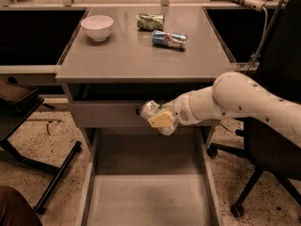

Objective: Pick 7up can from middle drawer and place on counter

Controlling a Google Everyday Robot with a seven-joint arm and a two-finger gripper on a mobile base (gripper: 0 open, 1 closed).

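Note:
My gripper (159, 119) hangs in front of the closed upper drawer front, above the open middle drawer (94, 173). It is shut on the 7up can (149, 110), a silvery-white can held tilted between a yellowish finger pad (162, 120) and the hidden far finger. The can is in the air, well above the drawer's bare floor and below the level of the counter (131, 60). My white arm comes in from the right.
On the counter stand a white bowl (97, 27), a dark green mottled can (150, 21) and a blue, red and silver can (169, 39) lying on its side. An office chair (263, 173) is at the right and a black stand (28, 140) at the left.

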